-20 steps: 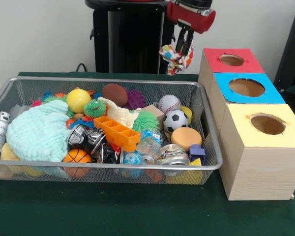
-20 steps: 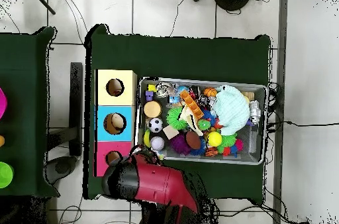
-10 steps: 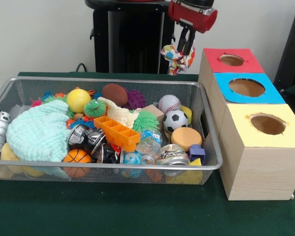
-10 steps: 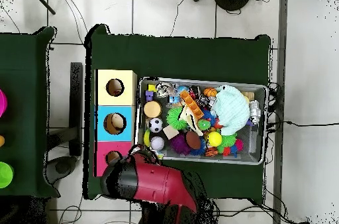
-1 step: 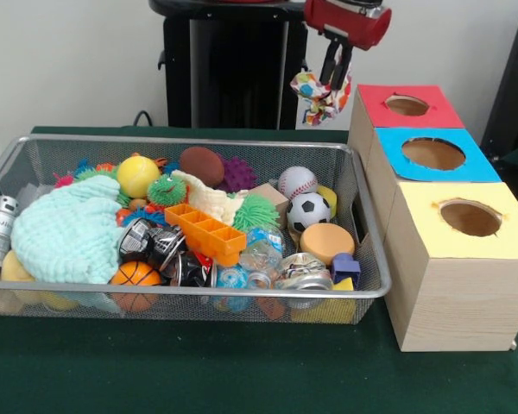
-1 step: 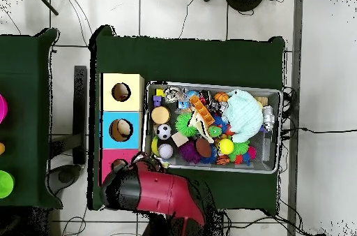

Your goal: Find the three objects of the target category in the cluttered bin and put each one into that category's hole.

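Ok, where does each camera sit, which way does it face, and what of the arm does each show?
Front view: across the table, facing the wire bin and three boxes; shows the gripper holding a colourful cloth near the red box.
Overhead view: straight down; the red arm covers part of the red box.
Both share bin, boxes, arm.

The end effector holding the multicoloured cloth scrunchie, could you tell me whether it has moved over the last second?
Yes. In the front view the end effector has carried the multicoloured cloth scrunchie rightward and upward, toward the red-topped wooden box.
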Available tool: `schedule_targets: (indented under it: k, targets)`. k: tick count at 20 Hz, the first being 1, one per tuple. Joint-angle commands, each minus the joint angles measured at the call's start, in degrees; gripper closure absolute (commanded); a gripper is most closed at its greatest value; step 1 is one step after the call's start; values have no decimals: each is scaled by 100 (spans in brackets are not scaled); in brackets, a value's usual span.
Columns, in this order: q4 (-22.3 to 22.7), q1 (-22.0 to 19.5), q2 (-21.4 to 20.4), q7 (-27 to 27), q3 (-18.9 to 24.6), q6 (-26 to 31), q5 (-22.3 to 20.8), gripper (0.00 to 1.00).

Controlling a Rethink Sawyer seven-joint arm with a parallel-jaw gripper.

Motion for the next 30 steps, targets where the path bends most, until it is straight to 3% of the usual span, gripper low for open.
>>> schedule_targets:
  k: [1, 8, 22, 30]
  targets:
    - [-494, -7, -372, 489, 420, 681, 120, 100]
    - [-329, 121, -515, 668, 519, 301, 242, 100]
    - [-645, 662, -430, 1079, 286, 565, 426, 100]
    - [-879, 708, -254, 1054, 349, 476, 653, 100]
